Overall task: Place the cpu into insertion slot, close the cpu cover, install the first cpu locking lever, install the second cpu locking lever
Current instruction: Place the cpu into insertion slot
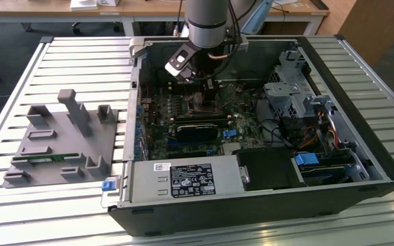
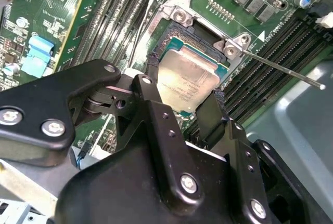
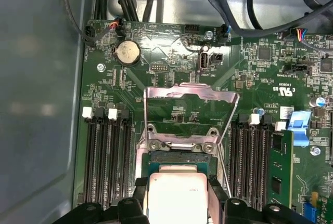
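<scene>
The cpu (image 2: 188,78), a pale silvery-tan square chip, sits between my gripper's (image 2: 184,79) two black fingers (image 2: 151,76), which are shut on its opposite edges. It is right over the insertion slot (image 2: 205,34) on the green motherboard; I cannot tell whether it rests in it. In the first wrist view the cpu (image 3: 177,195) lies just in front of the cpu cover (image 3: 190,95), a silvery frame standing upright and open. A thin locking lever (image 2: 283,70) sticks out beside the socket. In the exterior view the gripper (image 1: 198,84) reaches down into the open computer case (image 1: 361,154).
Memory slots (image 3: 104,156) flank the socket on both sides. A blue clip (image 3: 300,125) and a black block with a white label (image 1: 190,180) are nearby. Cables and a drive cage (image 1: 293,97) crowd the exterior view's right. A grey fixture (image 1: 63,138) stands on the slatted table.
</scene>
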You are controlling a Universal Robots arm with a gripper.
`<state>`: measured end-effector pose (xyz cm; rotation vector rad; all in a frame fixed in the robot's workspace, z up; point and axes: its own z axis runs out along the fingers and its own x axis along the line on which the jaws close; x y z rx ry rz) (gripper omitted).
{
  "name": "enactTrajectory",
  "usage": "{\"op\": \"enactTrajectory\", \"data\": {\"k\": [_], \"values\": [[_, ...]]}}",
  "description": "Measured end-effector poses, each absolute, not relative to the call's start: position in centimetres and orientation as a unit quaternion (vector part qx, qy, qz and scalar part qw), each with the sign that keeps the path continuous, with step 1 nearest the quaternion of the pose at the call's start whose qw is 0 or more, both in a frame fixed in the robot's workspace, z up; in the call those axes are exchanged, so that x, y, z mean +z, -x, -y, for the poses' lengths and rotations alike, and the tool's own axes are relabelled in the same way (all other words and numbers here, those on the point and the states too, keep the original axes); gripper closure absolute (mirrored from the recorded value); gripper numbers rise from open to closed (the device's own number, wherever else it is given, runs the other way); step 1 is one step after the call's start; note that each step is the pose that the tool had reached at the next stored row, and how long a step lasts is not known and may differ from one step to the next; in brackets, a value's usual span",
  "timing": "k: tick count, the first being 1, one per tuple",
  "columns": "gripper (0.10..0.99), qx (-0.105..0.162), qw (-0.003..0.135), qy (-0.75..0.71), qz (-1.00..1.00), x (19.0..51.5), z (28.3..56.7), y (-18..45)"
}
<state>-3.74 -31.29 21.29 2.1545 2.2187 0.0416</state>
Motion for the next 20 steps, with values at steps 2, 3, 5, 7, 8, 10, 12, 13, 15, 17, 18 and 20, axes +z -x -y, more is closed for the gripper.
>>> {"op": "enactTrajectory", "data": {"k": [2, 3, 5, 7, 8, 10, 12, 13, 15, 17, 18, 20], "values": [[0.549, 0.011, 0.027, -0.696, -0.717, 21.19, 31.29, 3.73], [0.549, 0.01, 0.028, -0.696, -0.717, 21.14, 31.29, 3.73], [0.549, 0.01, 0.028, -0.696, -0.717, 21.06, 31.29, 3.73], [0.549, 0.01, 0.028, -0.696, -0.717, 20.98, 31.29, 3.74], [0.549, 0.01, 0.028, -0.696, -0.717, 20.94, 31.29, 3.74], [0.549, 0.01, 0.028, -0.696, -0.717, 20.89, 31.29, 3.74], [0.549, 0.01, 0.028, -0.696, -0.717, 20.81, 31.29, 3.74], [0.549, 0.01, 0.028, -0.696, -0.717, 20.77, 31.29, 3.73], [0.549, 0.01, 0.028, -0.696, -0.717, 20.68, 31.29, 3.74], [0.549, 0.01, 0.028, -0.696, -0.717, 20.6, 31.29, 3.74], [0.549, 0.009, 0.028, -0.696, -0.717, 20.56, 31.29, 3.74], [0.549, 0.008, 0.029, -0.696, -0.717, 20.46, 31.29, 3.74]]}}
